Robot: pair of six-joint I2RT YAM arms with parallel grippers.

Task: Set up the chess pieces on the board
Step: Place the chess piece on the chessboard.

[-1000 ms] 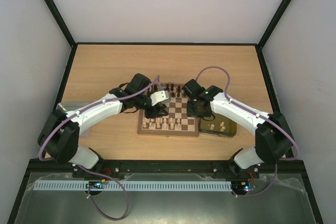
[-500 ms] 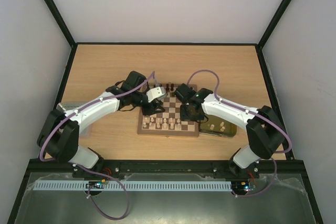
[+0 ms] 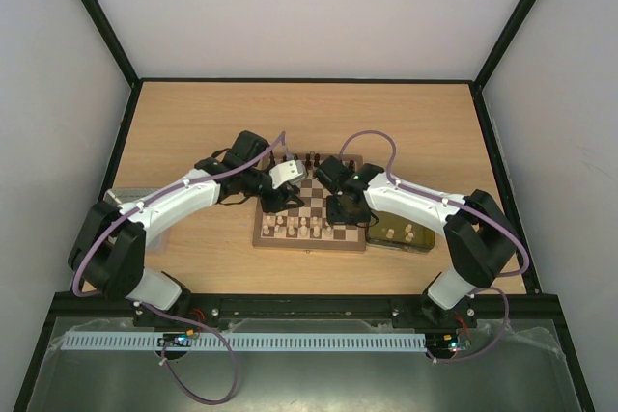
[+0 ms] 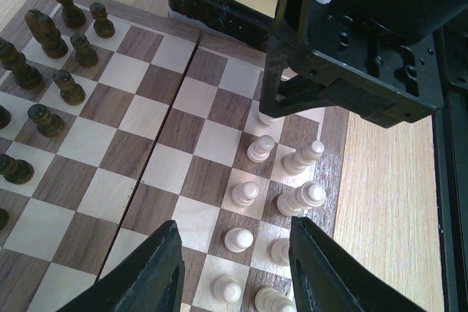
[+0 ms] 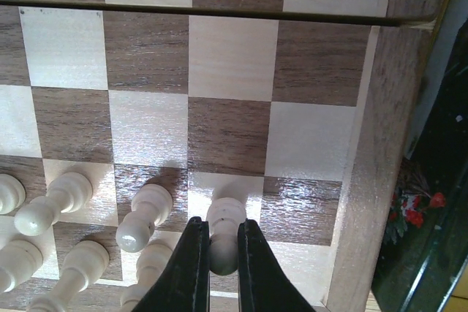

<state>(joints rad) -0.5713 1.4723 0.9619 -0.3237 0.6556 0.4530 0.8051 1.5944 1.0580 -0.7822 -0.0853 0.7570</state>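
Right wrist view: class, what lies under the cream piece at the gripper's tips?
A cream square of the board. The right gripper is shut and holds nothing; the cream piece stands on the board.

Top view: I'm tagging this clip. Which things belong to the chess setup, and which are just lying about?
Job: board; dark pieces; cream pieces; right gripper; left gripper; gold tray with spare cream pieces.
Lying about: grey tray at the left edge; white strip at the front.
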